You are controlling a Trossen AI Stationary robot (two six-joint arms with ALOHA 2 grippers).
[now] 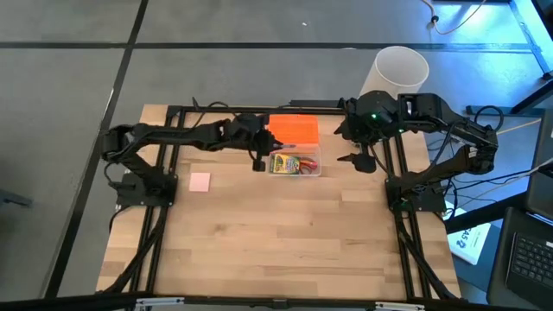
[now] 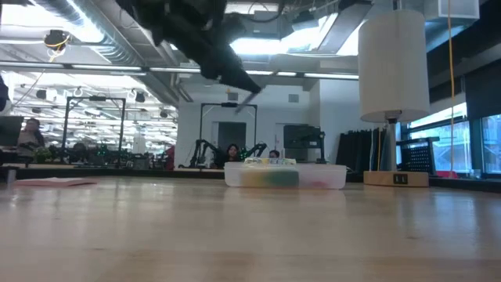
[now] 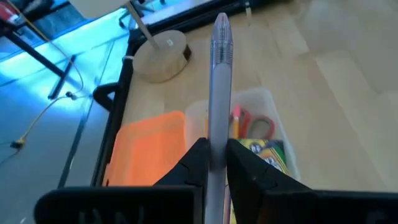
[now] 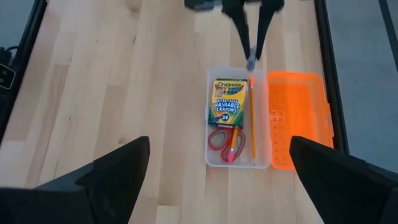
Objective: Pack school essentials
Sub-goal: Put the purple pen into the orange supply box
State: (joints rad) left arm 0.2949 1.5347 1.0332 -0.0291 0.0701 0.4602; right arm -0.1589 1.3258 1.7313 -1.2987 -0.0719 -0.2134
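Observation:
A clear box [image 4: 239, 158] sits on the table with its orange lid [image 4: 297, 118] beside it. Inside lie a yellow-green crayon box [image 4: 229, 102], red-handled scissors [image 4: 227, 142] and an orange pencil [image 4: 252, 121]. My left gripper [image 3: 216, 149] hovers over the box's left end [image 1: 275, 164], shut on a purple-grey pen [image 3: 219, 81]. The pink pad [image 1: 200, 181] lies flat on the table, left of the box. My right gripper [image 1: 363, 161] waits open, above the table to the right of the box. My left gripper pinches the pen's shaft [image 3: 217, 134] between its two fingers [image 3: 198, 163]. The pen runs along the fingers and sticks out well past their tips. It is lifted clear, slanting up, its free end [image 4: 250, 62] over the box's end by the pencil.
A tall white cylinder [image 1: 400, 69] stands on a wooden base [image 2: 395, 178] at the table's far right. Black frame rails [image 1: 168, 173] run along the table's left and right sides. Bare wood [image 1: 285, 242] stretches across the near half.

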